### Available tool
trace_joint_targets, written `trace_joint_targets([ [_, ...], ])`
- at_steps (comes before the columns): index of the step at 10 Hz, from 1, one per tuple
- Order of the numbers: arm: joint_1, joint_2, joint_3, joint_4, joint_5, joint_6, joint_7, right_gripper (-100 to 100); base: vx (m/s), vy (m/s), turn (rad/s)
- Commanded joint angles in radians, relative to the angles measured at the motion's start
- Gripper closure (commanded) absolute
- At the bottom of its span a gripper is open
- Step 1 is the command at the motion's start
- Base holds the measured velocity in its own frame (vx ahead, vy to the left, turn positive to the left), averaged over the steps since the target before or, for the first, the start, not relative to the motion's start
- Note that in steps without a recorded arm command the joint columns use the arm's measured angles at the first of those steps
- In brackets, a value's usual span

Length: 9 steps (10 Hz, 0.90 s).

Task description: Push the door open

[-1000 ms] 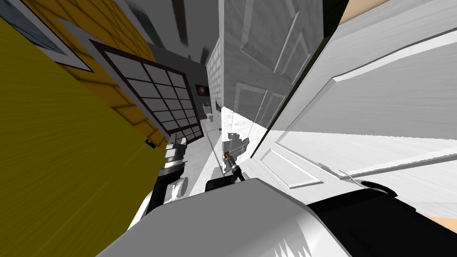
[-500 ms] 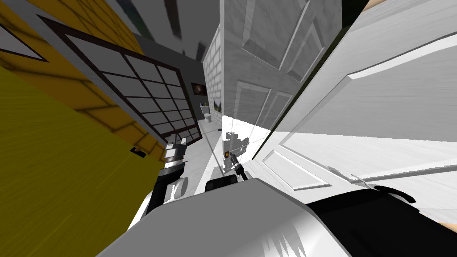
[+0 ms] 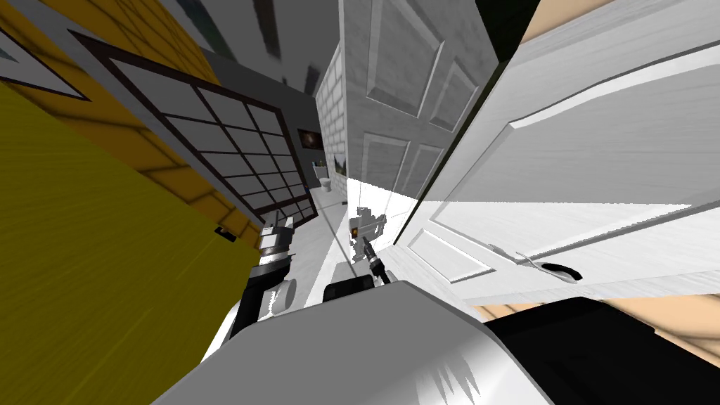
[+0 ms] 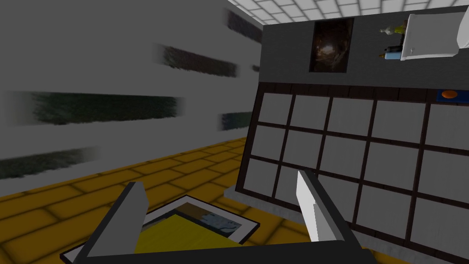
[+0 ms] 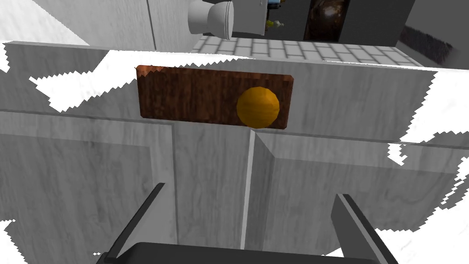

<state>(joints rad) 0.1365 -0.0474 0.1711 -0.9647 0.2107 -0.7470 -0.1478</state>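
Close ahead of spread right tool (image 5: pixel 249 191), grey door (image 5: pixel 206 183), orange knob (image 5: pixel 258 107)

Yellow brick wall (image 3: pixel 190 186) on left, dark-framed grid panel (image 3: pixel 232 151) leaning across it. Toilet (image 3: pixel 327 184) way back by tiled wall (image 3: pixel 329 98), dark picture (image 3: pixel 313 140) just above it.

Two thin, blade-like grey fingers (image 4: pixel 316 215) rising from the dark box of the left gripper (image 4: pixel 220 181), right gripper (image 5: pixel 252 190) showing the same dark-edged pair, left forearm (image 3: pixel 275 245) behind its gripper stacking white and grey rings over a black joint.
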Motion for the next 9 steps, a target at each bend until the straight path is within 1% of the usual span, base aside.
trace_joint_targets([
  [1,0.008,0.012,-0.001,-0.011,-0.003,0.004,-0.003,-100,-0.280,0.032,-0.059],
  [2,0.014,0.025,-0.001,-0.018,-0.005,0.006,-0.005,-100,-0.251,0.028,-0.074],
  [3,0.010,0.018,-0.001,-0.012,-0.004,0.003,-0.003,-100,-0.111,0.014,-0.018],
  [4,0.007,0.009,-0.004,-0.006,-0.006,-0.002,0.000,-100,0.065,0.021,0.024],
  [7,0.001,0.003,-0.010,0.004,-0.009,-0.009,0.005,-100,0.160,0.055,0.017],
  [9,-0.005,0.005,-0.015,0.013,-0.012,-0.015,0.010,-100,0.199,0.046,0.021],
])
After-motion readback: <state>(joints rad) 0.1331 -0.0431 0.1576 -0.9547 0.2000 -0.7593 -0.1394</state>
